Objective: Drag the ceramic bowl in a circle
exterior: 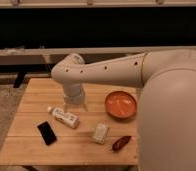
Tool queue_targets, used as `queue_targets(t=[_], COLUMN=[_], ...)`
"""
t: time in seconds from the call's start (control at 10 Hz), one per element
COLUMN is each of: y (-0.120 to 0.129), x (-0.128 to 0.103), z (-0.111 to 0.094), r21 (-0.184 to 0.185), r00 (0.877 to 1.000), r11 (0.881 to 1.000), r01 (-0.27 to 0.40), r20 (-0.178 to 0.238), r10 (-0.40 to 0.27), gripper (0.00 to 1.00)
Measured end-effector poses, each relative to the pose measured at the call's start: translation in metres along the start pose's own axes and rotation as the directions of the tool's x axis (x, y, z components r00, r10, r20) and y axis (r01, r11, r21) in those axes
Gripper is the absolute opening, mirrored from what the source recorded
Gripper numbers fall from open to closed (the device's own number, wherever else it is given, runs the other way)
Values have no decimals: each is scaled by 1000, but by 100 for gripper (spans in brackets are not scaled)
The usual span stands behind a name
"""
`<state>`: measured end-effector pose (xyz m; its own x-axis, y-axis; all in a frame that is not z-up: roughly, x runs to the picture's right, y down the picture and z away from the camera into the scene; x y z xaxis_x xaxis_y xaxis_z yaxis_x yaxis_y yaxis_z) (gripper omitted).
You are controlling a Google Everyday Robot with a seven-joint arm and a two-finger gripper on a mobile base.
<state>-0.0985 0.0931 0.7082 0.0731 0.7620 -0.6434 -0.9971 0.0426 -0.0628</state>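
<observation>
The ceramic bowl [121, 104] is orange-red, round and shallow, and rests on the right part of the wooden table [36, 97]. My gripper [75, 107] points down at the table's middle, left of the bowl and apart from it by about a bowl's width. Its two pale fingers [66, 107] stand spread, with nothing that I can make out between them. The big white arm reaches in from the right and hides the table's right edge.
A white bottle [63, 118] lies just below-left of the gripper. A black phone [47, 133] lies at the front left, a pale packet [100, 133] at the front middle, and a dark red oblong item [121, 143] beside it. A dark bench runs behind the table.
</observation>
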Motion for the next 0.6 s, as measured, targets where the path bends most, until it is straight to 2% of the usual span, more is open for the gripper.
queue_targets(t=[0.2, 0.4, 0.6], y=[-9, -10, -31], x=[-4, -4, -5], z=[1, 3, 8], r21=[0, -5, -4], r00=[1000, 1000, 1000], r11=[1000, 1000, 1000], r01=[-4, -1, -9], r20=[5, 8, 13], r10=[4, 1, 9], gripper=[99, 100, 100])
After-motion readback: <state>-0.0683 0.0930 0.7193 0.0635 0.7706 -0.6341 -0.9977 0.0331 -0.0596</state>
